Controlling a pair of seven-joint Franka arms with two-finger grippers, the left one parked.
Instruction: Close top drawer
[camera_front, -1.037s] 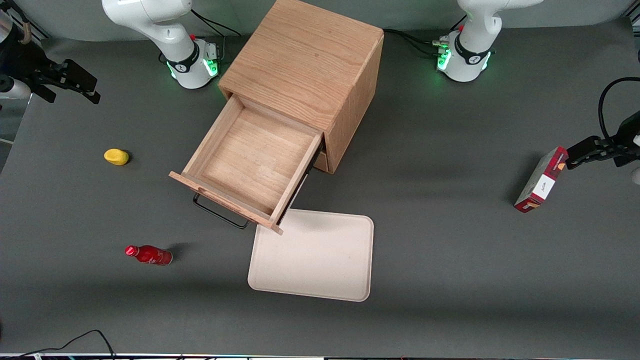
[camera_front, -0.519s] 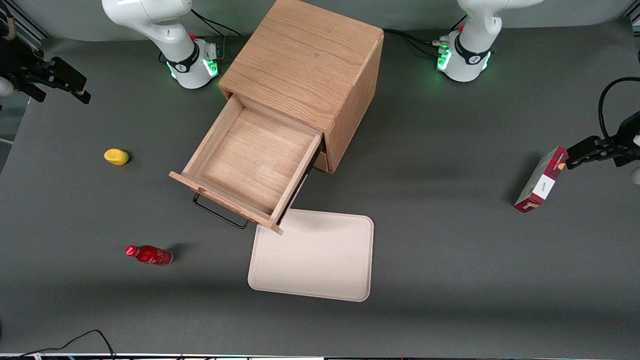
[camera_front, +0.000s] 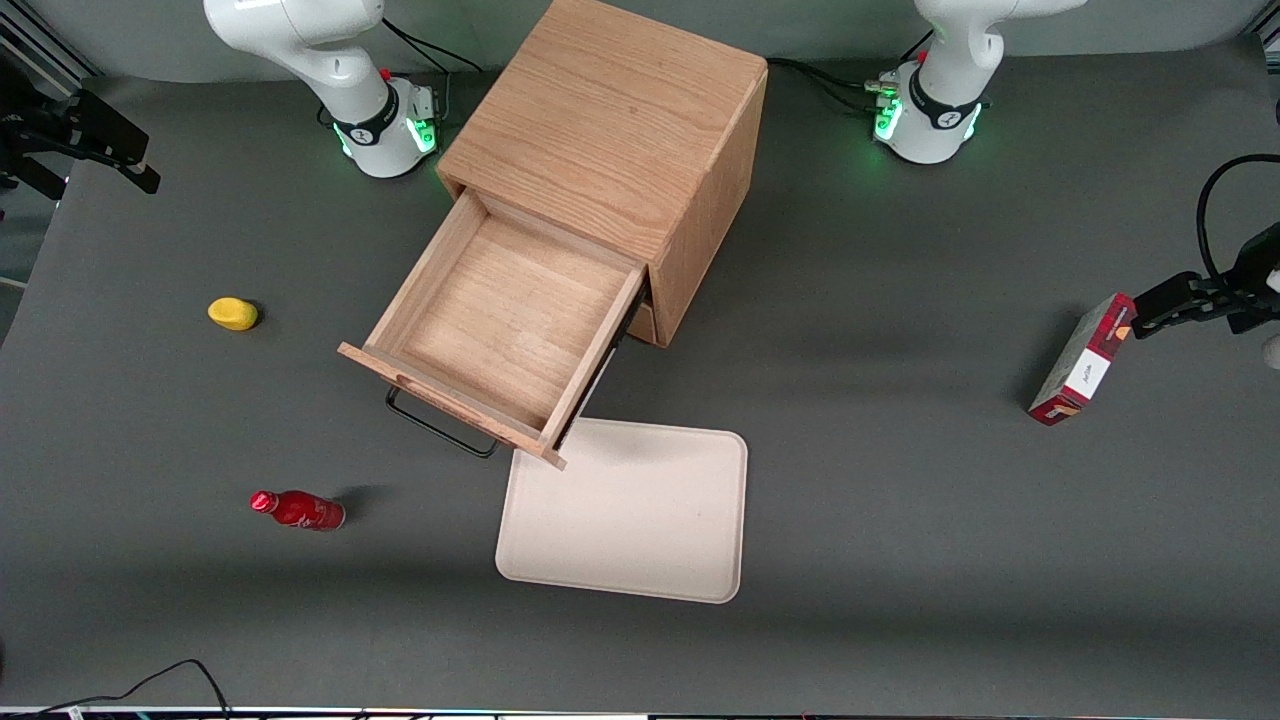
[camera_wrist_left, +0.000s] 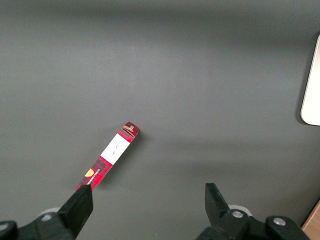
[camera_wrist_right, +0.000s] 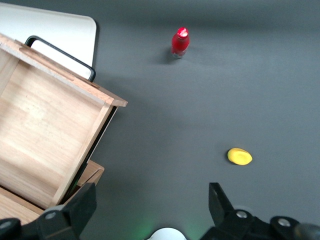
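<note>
The top drawer (camera_front: 500, 320) is a light oak box pulled far out of the oak cabinet (camera_front: 610, 120), and I see nothing in it. Its thin black wire handle (camera_front: 440, 428) hangs on the front panel, toward the front camera. The drawer (camera_wrist_right: 45, 135) and its handle (camera_wrist_right: 60, 52) also show in the right wrist view. My right gripper (camera_front: 95, 165) is open and holds nothing. It hovers high at the working arm's end of the table, well apart from the drawer. Its fingers spread wide in the right wrist view (camera_wrist_right: 151, 195).
A cream tray (camera_front: 640, 520) lies in front of the drawer, nearer the camera. A red bottle (camera_front: 298, 510) stands upright, and a yellow object (camera_front: 232, 313) sits toward the working arm's end. A red box (camera_front: 1080, 370) stands toward the parked arm's end.
My right gripper has drifted away from the cabinet, toward the working arm's end of the table and farther from the front camera. The drawer has not moved.
</note>
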